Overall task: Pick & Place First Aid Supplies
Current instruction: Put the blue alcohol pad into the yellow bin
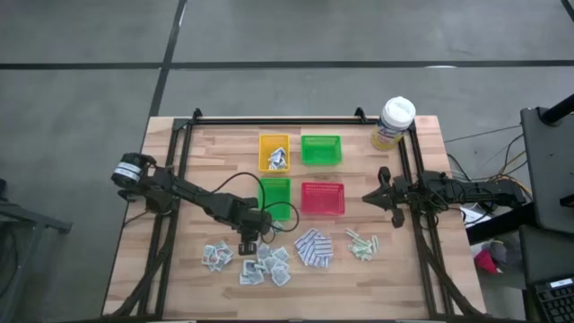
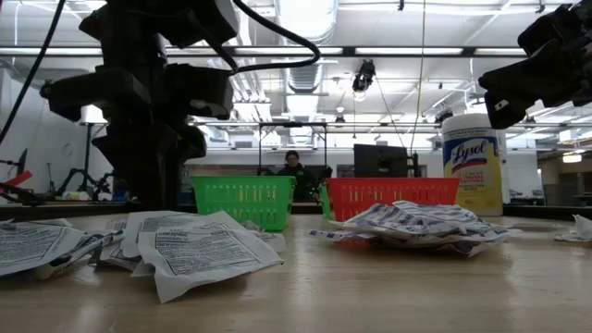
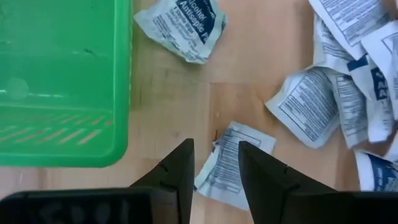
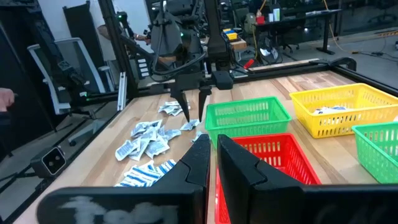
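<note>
The left end effector (image 1: 248,240) is held low over the table (image 1: 359,274), just near of the nearer green tray (image 1: 274,196), with its two fingers (image 3: 177,174) spread apart and nothing pinched between them. A white-grey sachet (image 3: 231,163) is seen lying flat on the wood in the gap under the fingertips; whether it is touched cannot be told. Another sachet (image 3: 181,26) lies beside the green tray's corner, and a loose heap of sachets (image 1: 265,266) is spread to the near side of the end effector, with a smaller cluster (image 1: 215,257) to its left.

To the right of that heap, a pile of blue-and-white pads (image 1: 313,248) is laid out near of the red tray (image 1: 322,198), and a few pale green strips (image 1: 362,243) are found further right. A yellow tray (image 1: 274,151) at the far left of the tray group holds several packets (image 1: 278,159); a second green tray (image 1: 321,149) stands to its right. A yellow canister (image 1: 392,124) with a white lid stands at the table's far right corner.

The right end effector (image 1: 369,197) is held at the right side of the table, just right of the red tray, its fingers (image 4: 198,163) pressed nearly together and empty.
</note>
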Available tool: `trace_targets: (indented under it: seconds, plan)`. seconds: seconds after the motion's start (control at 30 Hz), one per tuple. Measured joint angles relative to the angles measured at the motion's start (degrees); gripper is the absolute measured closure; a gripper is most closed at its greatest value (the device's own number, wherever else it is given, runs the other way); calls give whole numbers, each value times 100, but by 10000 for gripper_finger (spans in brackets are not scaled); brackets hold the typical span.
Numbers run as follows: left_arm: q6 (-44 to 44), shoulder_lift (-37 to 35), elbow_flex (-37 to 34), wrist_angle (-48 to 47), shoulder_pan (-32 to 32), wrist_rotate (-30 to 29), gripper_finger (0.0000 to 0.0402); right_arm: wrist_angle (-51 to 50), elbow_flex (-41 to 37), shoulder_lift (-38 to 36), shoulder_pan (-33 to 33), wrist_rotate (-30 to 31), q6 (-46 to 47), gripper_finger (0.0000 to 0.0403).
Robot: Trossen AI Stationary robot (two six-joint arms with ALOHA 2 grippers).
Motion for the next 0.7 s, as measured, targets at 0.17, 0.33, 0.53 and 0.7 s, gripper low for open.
trace_targets:
  seconds: [0.17, 0.33, 0.53, 0.7]
  plan:
    - [-2, 0, -189, 431, 0, -2, 284, 2, 0, 0, -1, 0, 0, 374]
    - [-4, 0, -425, 710, 0, -2, 284, 2, 0, 0, 0, 0, -2, 374]
    - [-262, -9, -602, 850, 2, -28, 285, 2, 2, 0, -2, 0, -1, 374]
    - [-305, -9, -606, 829, 2, -31, 310, 2, 1, 0, 0, 0, -1, 374]
